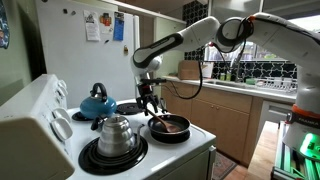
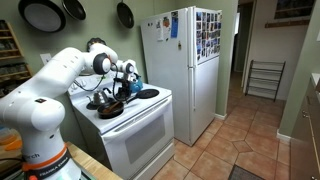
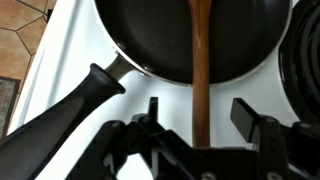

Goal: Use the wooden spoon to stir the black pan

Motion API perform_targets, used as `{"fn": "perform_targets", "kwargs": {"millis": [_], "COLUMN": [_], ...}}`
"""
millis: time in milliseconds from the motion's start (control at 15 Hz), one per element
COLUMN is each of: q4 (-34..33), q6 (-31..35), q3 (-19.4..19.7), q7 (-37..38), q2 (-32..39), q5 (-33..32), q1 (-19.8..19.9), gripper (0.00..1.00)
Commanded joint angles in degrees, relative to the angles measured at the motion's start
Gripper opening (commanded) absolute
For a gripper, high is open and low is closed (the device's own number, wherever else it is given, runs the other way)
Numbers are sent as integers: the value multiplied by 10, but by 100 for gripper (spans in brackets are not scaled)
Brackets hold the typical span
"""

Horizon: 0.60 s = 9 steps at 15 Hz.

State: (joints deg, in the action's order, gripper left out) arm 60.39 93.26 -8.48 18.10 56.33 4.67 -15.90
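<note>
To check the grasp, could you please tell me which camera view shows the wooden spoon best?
The wrist view: the wooden spoon fills the centre, its handle running from the black pan down into the open gripper. In exterior view 1 it is visible in the pan below the gripper; in exterior view 2 it is tiny, barely distinguishable.

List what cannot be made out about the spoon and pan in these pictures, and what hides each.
- Wrist view: the bowl of the spoon and the far rim of the pan are cut off by the top edge.
- Wrist view: the spoon's handle end is hidden behind the gripper.
- Exterior view 2: the spoon is too small to make out below the gripper.
</note>
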Motion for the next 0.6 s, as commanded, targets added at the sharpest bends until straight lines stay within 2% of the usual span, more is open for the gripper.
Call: {"fn": "perform_targets", "kwargs": {"millis": [0, 333, 400, 533], "q4": [-42, -56, -60, -62], "q6": [-32, -48, -51, -53], "q3": [6, 6, 7, 6], "q7": [1, 0, 0, 0], "q2": [23, 29, 31, 32], "q5": [13, 14, 12, 15], "q1": [-7, -8, -9, -10], "gripper": [41, 5, 0, 4]}}
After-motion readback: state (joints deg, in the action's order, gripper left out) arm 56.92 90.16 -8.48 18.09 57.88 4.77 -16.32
